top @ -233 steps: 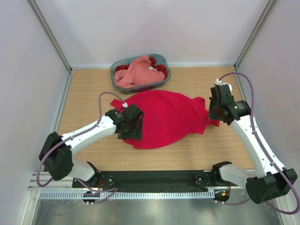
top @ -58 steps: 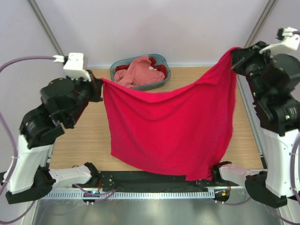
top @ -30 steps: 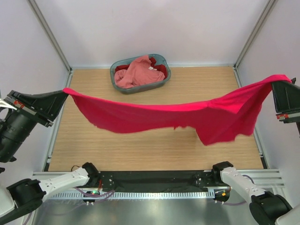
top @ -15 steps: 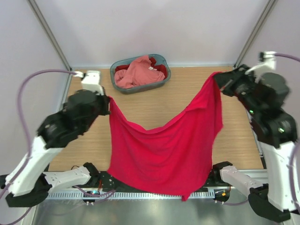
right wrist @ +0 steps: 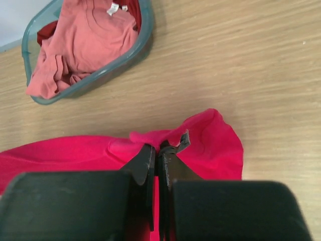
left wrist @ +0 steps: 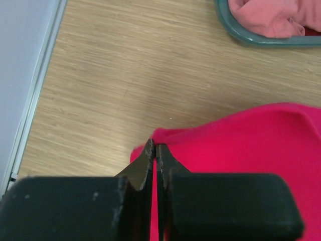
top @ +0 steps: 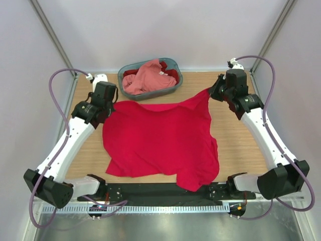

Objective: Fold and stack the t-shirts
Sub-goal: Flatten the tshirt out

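A bright crimson t-shirt [top: 160,140] is spread over the middle of the table, its near hem hanging past the front edge. My left gripper [top: 111,102] is shut on the shirt's far left corner [left wrist: 165,138], high over the wood. At the far right corner [right wrist: 200,135], my right gripper [top: 214,93] is shut on the cloth and holds it raised high. A salmon pink t-shirt [top: 145,76] lies crumpled in the basket, with a darker red t-shirt [top: 169,72] showing beneath it.
The grey-blue oval basket [top: 124,88] stands at the back centre, just beyond the crimson shirt's far edge; its rim [right wrist: 108,68] shows in the right wrist view. Pale walls close in the table on the left, right and back. Bare wood [top: 241,145] lies to the shirt's right.
Both arms have come down from holding the crimson shirt hanging in the air. The shirt's far edge is now held well above the table, both far corners still gripped.
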### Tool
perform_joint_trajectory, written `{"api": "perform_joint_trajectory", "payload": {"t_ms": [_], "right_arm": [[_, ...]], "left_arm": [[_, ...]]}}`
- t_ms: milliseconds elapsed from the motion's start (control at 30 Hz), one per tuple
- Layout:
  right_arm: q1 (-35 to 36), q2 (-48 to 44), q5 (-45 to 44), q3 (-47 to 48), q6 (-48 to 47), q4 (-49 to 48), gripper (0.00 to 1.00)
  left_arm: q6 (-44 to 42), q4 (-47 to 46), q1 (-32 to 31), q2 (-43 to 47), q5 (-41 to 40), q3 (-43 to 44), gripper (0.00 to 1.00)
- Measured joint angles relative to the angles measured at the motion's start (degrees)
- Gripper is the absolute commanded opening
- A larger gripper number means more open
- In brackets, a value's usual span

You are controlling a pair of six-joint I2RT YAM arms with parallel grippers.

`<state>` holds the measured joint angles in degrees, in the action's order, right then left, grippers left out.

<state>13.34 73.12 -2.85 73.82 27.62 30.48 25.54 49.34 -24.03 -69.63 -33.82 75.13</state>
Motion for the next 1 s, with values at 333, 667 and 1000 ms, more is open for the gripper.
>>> {"api": "perform_joint_trajectory", "payload": {"t_ms": [333,667,1000], "right_arm": [[-1.05,0.15,-0.09,13.64,-3.1,-4.07,0.01],[-1.05,-19.71,3.17,21.94,-8.63,-7.72,0.01],[-1.07,-30.27,13.2,36.61,-6.62,-7.1,0.01]], "left_arm": [[-0.35,-3.02,1.25,1.51,3.89,15.23,0.01],[-2.23,-9.9,1.29,16.74,12.31,21.62,0.01],[-3.52,-13.22,1.29,32.13,19.04,26.34,0.01]]}}
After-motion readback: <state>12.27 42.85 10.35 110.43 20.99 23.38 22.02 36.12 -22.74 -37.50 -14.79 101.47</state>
